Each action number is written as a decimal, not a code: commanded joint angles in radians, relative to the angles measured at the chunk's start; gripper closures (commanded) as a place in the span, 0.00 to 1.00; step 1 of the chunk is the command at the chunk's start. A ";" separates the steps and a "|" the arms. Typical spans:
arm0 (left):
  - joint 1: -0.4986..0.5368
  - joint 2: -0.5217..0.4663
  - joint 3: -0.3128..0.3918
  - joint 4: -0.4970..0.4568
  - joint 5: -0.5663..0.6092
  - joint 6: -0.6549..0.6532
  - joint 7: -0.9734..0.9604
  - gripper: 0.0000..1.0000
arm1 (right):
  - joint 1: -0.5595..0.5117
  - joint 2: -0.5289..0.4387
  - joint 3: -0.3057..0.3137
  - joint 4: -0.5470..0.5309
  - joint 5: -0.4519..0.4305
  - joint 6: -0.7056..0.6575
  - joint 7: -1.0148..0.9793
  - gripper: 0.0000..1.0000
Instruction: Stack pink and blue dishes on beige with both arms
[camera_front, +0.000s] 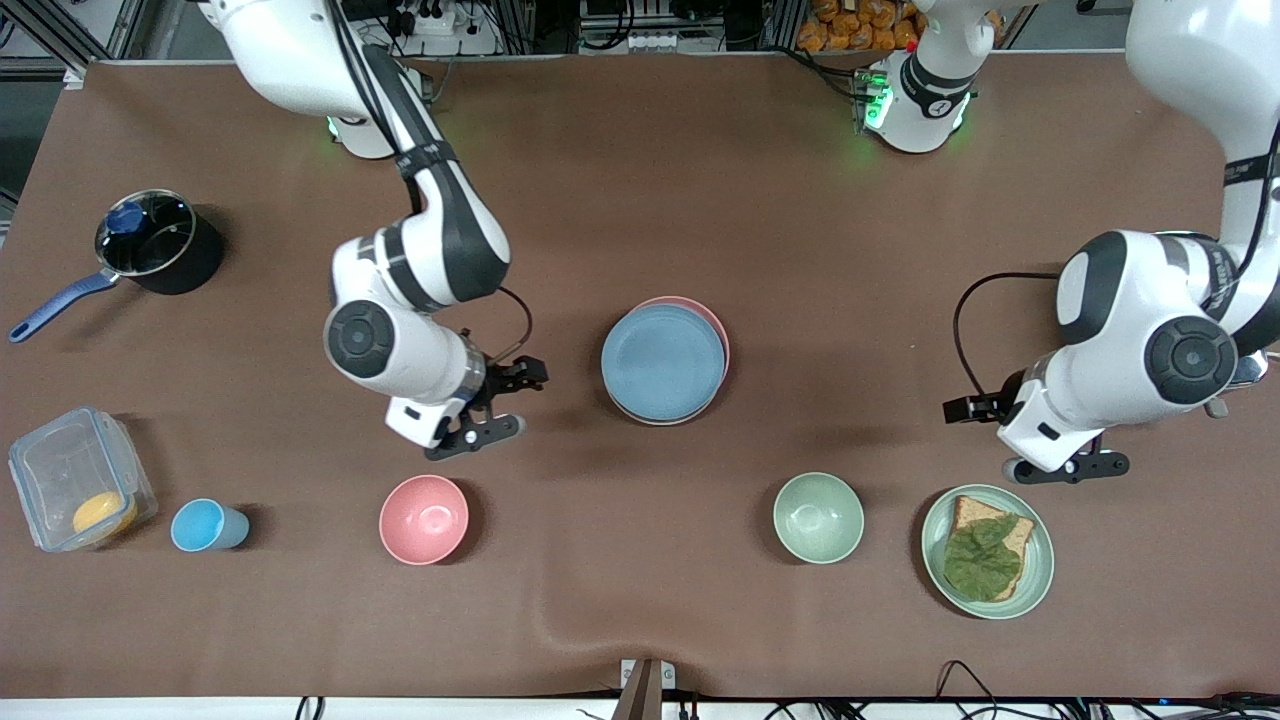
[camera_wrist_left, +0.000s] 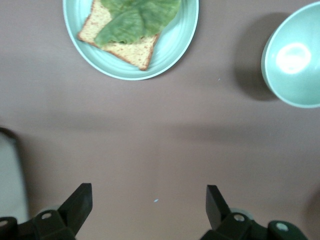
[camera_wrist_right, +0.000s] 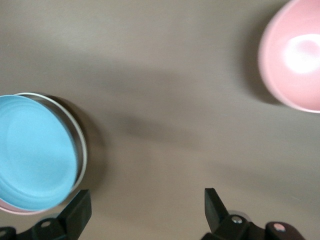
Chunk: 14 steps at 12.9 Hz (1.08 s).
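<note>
Front view shows blue plate (camera_front: 663, 360) topping pink plate (camera_front: 716, 327) and beige. Right gripper (camera_front: 492, 408) and left gripper (camera_front: 1040, 440), fingers apart, should lift straight clear without nudging the stack.

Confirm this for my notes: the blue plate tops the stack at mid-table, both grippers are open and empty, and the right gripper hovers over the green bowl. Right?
One detail is off. The right gripper hovers over bare table between the stack and the pink bowl, as the front view shows; the green bowl sits toward the left arm's end. The rest holds: the blue plate tops the stack, and both it and the left gripper are open and empty.
</note>
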 joint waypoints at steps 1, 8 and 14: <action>-0.041 -0.128 0.055 -0.092 -0.019 -0.027 0.052 0.00 | 0.005 -0.041 -0.083 0.039 -0.078 -0.107 0.004 0.00; -0.219 -0.307 0.294 -0.097 -0.111 -0.215 0.164 0.00 | -0.004 -0.247 -0.203 0.121 -0.243 -0.372 0.005 0.00; -0.231 -0.319 0.324 0.036 -0.139 -0.321 0.219 0.00 | -0.293 -0.380 -0.038 0.093 -0.263 -0.457 0.002 0.00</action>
